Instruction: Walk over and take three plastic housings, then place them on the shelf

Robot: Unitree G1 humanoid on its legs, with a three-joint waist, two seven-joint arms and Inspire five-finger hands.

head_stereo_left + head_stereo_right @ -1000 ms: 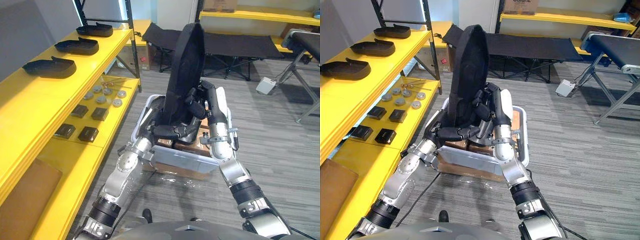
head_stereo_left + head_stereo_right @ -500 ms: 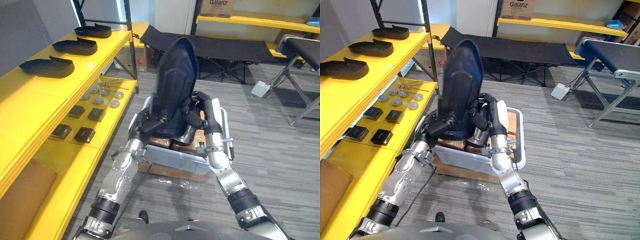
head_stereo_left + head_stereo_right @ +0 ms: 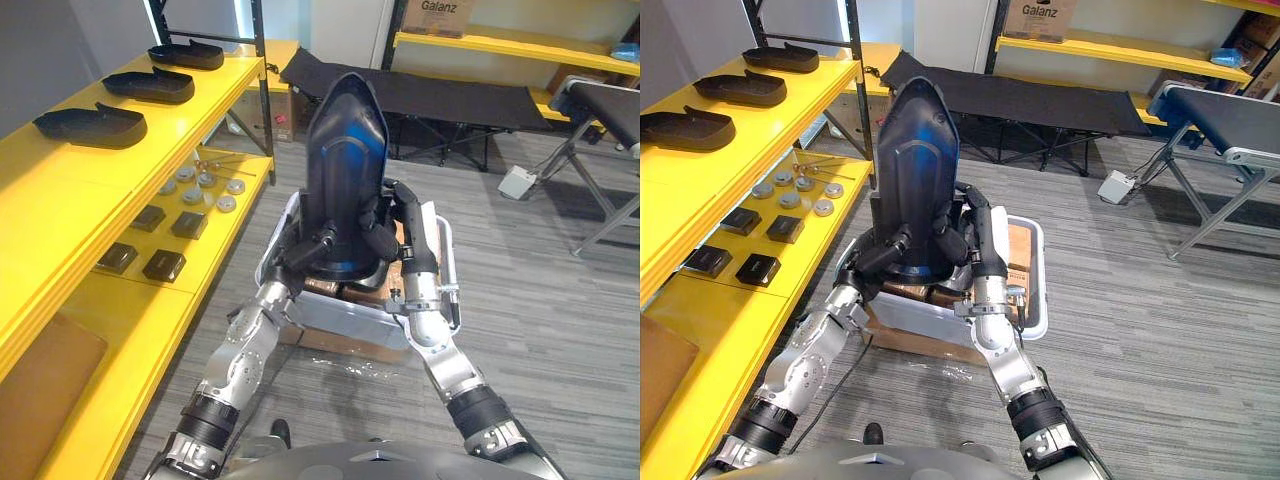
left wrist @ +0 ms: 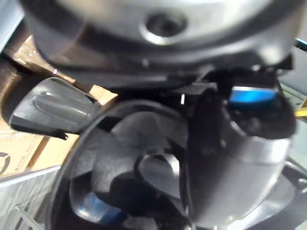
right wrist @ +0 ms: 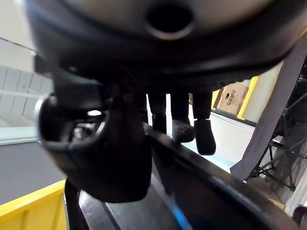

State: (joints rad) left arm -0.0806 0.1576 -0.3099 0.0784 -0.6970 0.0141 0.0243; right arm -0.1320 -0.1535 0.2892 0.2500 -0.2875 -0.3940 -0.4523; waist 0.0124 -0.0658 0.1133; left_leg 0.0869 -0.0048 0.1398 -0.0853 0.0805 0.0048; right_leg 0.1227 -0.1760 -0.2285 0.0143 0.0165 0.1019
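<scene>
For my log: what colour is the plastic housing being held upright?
The housing is black with a blue sheen; right eye view shows it best.

Three black housings (image 3: pixel 150 85) on yellow shelf (image 3: pixel 70 185)

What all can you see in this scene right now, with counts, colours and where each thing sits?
held housing: one, black, upright above the bin, gripped by both hands
shelved housings: three, black, in a row on the top shelf board
shelf: one, yellow, on the left
discs: several, silver, lower shelf board
square blocks: four, black, lower board, nearer than the discs
bin: one, pale grey, on the floor below the held housing
cot: one, black, behind the bin
left hand: dark, curled round the held housing's lower part
right hand: dark, curled on its right edge
</scene>
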